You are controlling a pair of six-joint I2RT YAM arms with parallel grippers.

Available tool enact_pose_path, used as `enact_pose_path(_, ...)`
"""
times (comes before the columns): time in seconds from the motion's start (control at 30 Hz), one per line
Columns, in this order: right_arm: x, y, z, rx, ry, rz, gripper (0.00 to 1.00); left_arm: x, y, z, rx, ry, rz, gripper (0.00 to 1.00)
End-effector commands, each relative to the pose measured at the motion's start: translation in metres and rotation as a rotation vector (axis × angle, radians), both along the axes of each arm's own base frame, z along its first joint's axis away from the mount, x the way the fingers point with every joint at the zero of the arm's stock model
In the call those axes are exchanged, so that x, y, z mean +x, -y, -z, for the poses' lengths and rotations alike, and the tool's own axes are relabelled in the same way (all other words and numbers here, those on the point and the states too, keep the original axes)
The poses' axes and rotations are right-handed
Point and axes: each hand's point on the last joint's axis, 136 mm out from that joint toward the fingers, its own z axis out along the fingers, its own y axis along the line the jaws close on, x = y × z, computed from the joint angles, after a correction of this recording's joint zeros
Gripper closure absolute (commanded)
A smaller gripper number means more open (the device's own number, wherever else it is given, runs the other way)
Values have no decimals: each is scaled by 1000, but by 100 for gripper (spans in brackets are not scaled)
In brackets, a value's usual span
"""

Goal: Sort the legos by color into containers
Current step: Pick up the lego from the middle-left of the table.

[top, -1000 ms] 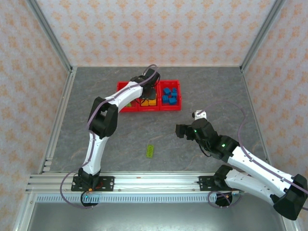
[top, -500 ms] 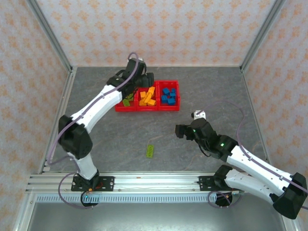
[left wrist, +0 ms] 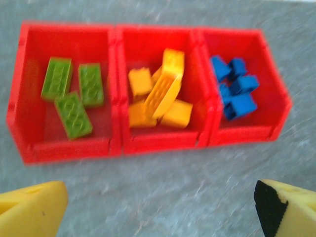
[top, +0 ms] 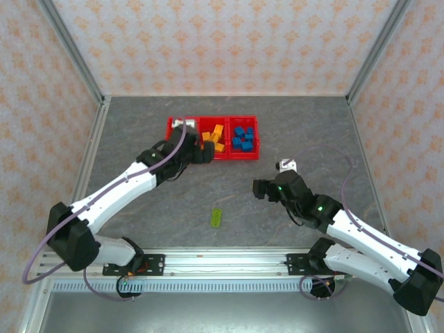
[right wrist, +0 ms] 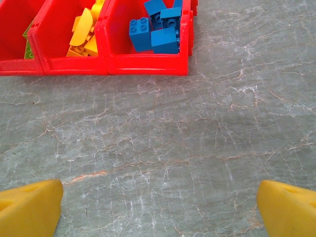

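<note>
At the table's (top: 139, 132) far side sits the red tray (left wrist: 116, 143) w/ 3 bins (left wrist: 39, 123). Green legos (left wrist: 71, 96) are in the left bin, orange legos (left wrist: 158, 96) in the mid one, blue legos (left wrist: 234, 91) in the right. One stray lego (top: 216, 217), green, lies alone nr the front, btwn the arms, well apart from the tray. L gripper (left wrist: 158, 217) hovers just in front of the tray, jaws wide, nothing btwn them. R gripper (right wrist: 158, 212) hangs nearer the front over bare table, jaws wide, empty.

You've got three red compartments (left wrist: 74, 150) — three green bricks (left wrist: 91, 84), about five orange bricks (left wrist: 165, 86), about five blue bricks (left wrist: 240, 104).
</note>
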Motion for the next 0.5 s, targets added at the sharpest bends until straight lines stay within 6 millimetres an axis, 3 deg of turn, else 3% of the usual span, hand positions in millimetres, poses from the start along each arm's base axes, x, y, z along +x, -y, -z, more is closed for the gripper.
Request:
enact_pose_path(0.0,1,8,-2,-12,14,40,0,-29,-8,26,-46,-56,-58,1)
enact_pose_path(0.07,2,10,-2,-18,15,51,0,-49,-7,43,-49,-99,-45,1)
enact_pose_path(0.17,2,11,-2,-18,16,55,0,-73,-1,55,-63,-125,-20,1)
enact_pose_path(0.33,2,10,-2,-15,11,52,0,-102,19,66,-144,-161,39,1)
enact_pose_path(0.47,0,9,-3,-6,12,40,0,-119,32,81,-113,-205,68,1)
